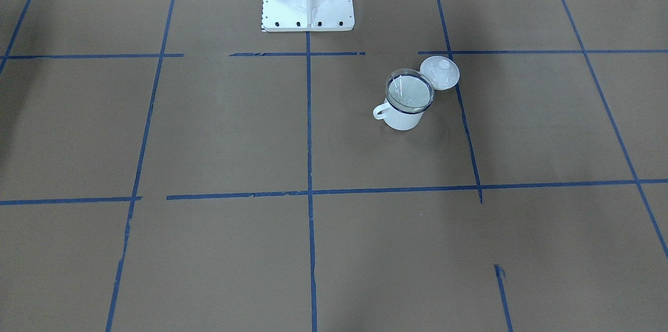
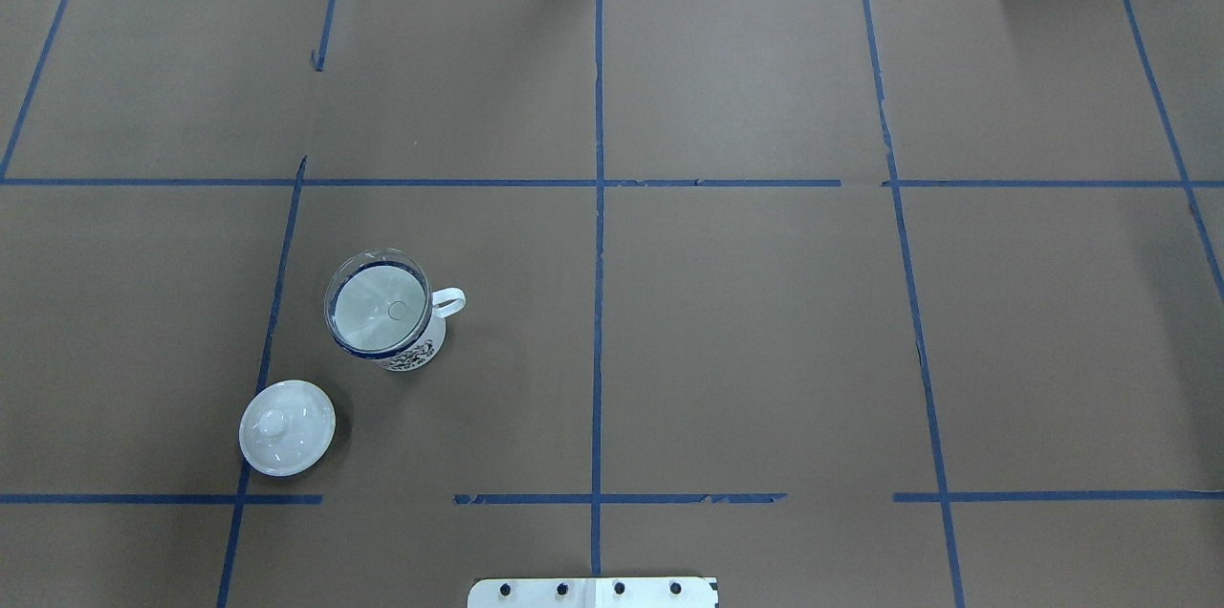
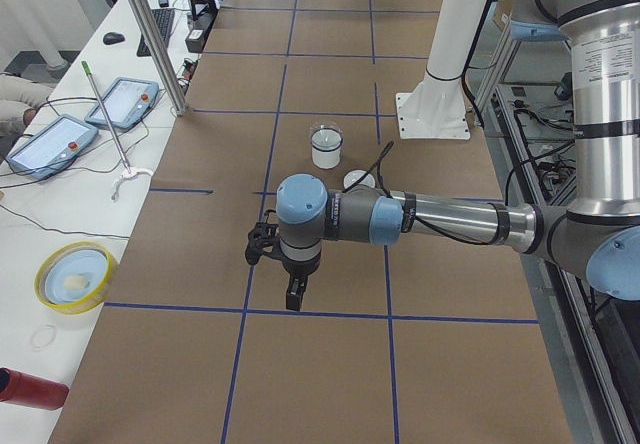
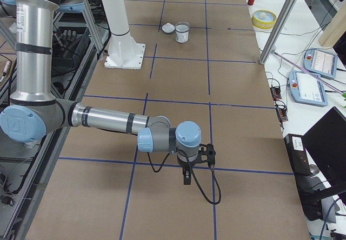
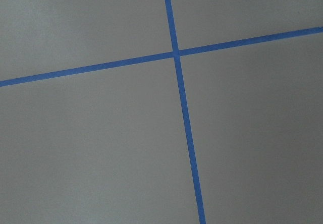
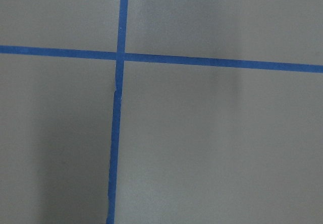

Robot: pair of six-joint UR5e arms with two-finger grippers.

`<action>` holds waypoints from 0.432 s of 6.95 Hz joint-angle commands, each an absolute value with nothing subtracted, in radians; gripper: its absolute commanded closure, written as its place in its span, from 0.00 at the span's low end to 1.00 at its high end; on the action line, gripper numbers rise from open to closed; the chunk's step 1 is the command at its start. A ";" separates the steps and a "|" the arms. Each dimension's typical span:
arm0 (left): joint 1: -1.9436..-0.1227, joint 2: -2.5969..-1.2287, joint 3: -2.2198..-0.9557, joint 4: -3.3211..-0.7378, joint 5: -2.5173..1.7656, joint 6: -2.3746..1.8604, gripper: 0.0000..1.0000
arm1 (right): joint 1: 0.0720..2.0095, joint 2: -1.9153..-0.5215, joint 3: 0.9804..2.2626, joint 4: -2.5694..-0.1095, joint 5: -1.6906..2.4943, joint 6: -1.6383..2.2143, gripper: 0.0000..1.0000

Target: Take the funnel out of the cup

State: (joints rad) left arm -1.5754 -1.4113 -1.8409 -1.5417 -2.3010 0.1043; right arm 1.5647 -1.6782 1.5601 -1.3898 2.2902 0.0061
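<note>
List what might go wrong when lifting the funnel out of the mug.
1. The clear funnel fills the mouth of the mug, its edge right at the blue rim; a grasp could pinch both and lift or tip the mug.
2. The white lid lies close beside the mug, on the robot's side; an approach from there might knock it.
3. Nothing holds the mug down, so a snug funnel could drag it up.

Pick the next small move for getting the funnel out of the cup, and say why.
Probably swing the left tool over the funnel. The funnel sits in the cup on the robot's left side, that tool hangs far from it, and the lid lies apart beside the cup, not blocking the rim.
</note>
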 commanded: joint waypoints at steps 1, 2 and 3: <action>-1.574 -1.410 -1.844 -1.542 -2.302 0.106 0.00 | 1.565 -1.678 1.560 -1.390 2.290 0.006 0.00; -1.574 -1.410 -1.844 -1.539 -2.301 0.106 0.00 | 1.565 -1.678 1.560 -1.390 2.290 0.006 0.00; -1.565 -1.417 -1.844 -1.542 -2.299 0.106 0.00 | 1.565 -1.678 1.560 -1.390 2.290 0.006 0.00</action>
